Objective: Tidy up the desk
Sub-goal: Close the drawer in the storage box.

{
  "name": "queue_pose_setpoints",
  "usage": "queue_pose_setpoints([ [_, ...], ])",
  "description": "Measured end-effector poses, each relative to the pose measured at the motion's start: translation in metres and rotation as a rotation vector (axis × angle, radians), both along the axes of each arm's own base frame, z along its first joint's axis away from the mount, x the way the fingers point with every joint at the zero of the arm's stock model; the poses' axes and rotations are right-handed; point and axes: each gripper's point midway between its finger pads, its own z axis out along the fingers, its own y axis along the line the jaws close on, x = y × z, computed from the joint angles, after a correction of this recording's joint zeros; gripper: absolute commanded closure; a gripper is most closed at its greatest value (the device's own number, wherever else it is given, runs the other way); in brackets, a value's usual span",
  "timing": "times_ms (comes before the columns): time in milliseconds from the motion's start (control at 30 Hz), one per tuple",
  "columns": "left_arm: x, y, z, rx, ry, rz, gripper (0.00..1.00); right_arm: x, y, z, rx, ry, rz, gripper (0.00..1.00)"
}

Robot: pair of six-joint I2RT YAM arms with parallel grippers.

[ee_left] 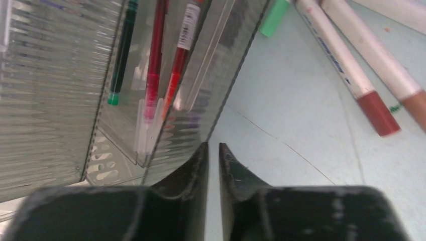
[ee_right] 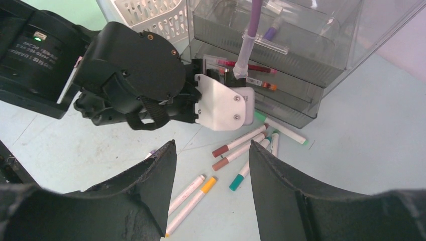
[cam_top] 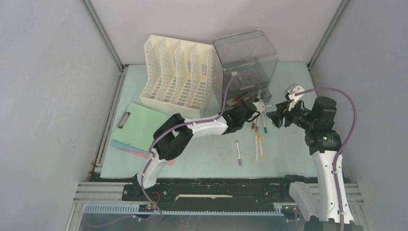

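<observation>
Left claw (ee_left: 213, 145) narrow, right claw (ee_right: 212, 145) wide — both empty — near two brown-capped markers (ee_right: 235, 144)

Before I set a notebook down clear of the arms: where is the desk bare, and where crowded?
Bare desk lies along the near edge, between the clipboard and the loose markers; another patch sits right of the clear drawer box, by the wall. Crowded: in front of that box, with markers, the left gripper and the right gripper.
</observation>
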Motion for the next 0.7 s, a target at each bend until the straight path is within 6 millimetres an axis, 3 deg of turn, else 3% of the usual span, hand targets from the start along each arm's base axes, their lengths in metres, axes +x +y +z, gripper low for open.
queue_pose_setpoints([
  [133,0.015,0.005,0.004,-0.003,-0.025,0.051,0.52,0.0,0.0,0.0,0.0,0.0,-0.001,0.38],
  [233,0.025,0.01,0.013,-0.025,-0.043,0.089,0.44,0.0,0.0,0.0,0.0,0.0,-0.002,0.38],
  [433,0.043,0.016,0.025,-0.066,-0.063,0.132,0.37,0.0,-0.001,0.0,-0.001,0.0,-0.006,0.38],
  [700,0.045,0.009,0.029,-0.126,-0.036,0.138,0.35,0.001,-0.003,0.0,-0.001,0.0,-0.012,0.38],
])
